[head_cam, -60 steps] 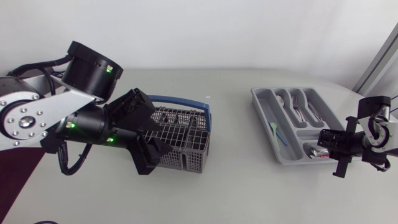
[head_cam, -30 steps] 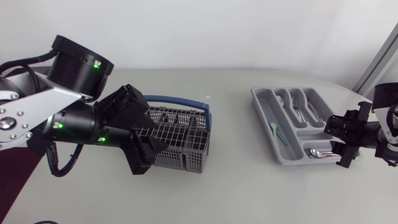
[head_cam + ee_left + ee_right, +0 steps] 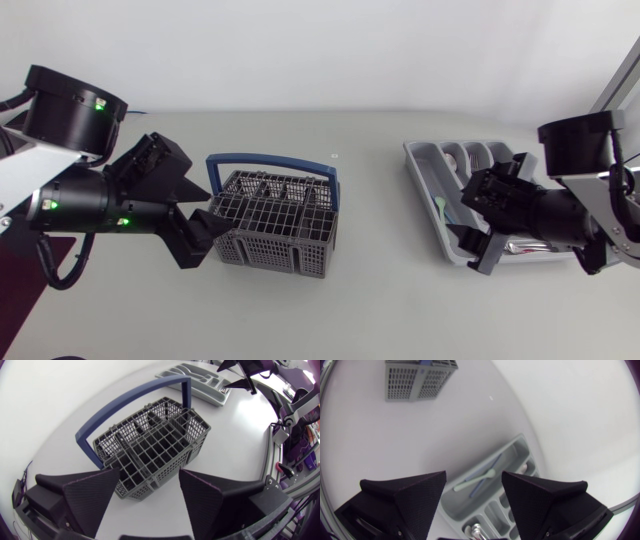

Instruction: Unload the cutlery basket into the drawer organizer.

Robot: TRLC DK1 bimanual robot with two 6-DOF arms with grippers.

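Grey grid-mesh basket (image 3: pixel 275 225) with blue handle (image 3: pixel 130 408), pale grey organizer (image 3: pixel 418 158), matte black fingers (image 3: pixel 92 495).

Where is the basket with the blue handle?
In the head view the cutlery basket stands left of centre, just ahead of the left gripper; the drawer organizer lies far to its right.

Left tool (image 3: pixel 150 476) open wide; right tool (image 3: pixel 473 477) open wide.
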